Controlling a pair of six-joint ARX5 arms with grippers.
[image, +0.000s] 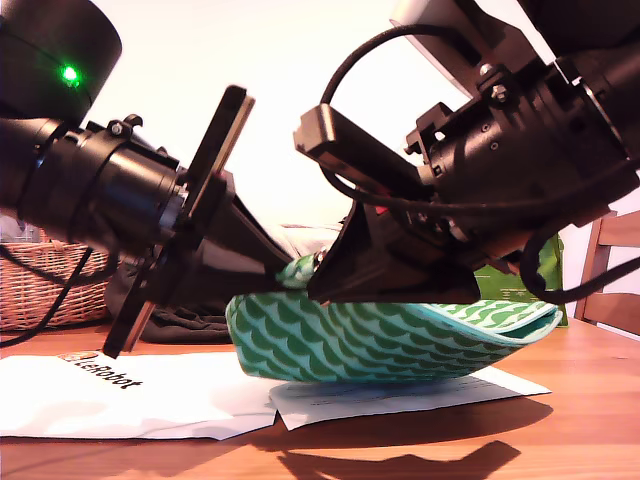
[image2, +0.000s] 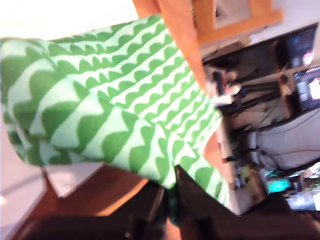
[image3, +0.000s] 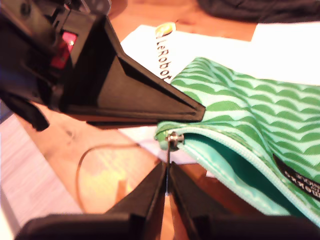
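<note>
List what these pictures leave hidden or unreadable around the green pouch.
- Inside the pouch: second wrist view, only lining shows at the zip.
- Its black label: second wrist view, blurred, cut by the edge.
- My first pincer grip: first wrist view, blurred, fabric over it.
- My second pincer on the zipper pull: exterior view, arms hide it.

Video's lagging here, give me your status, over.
My first gripper shut on pouch. My second gripper shut on zipper pull. Papers beneath, nothing blocking.
</note>
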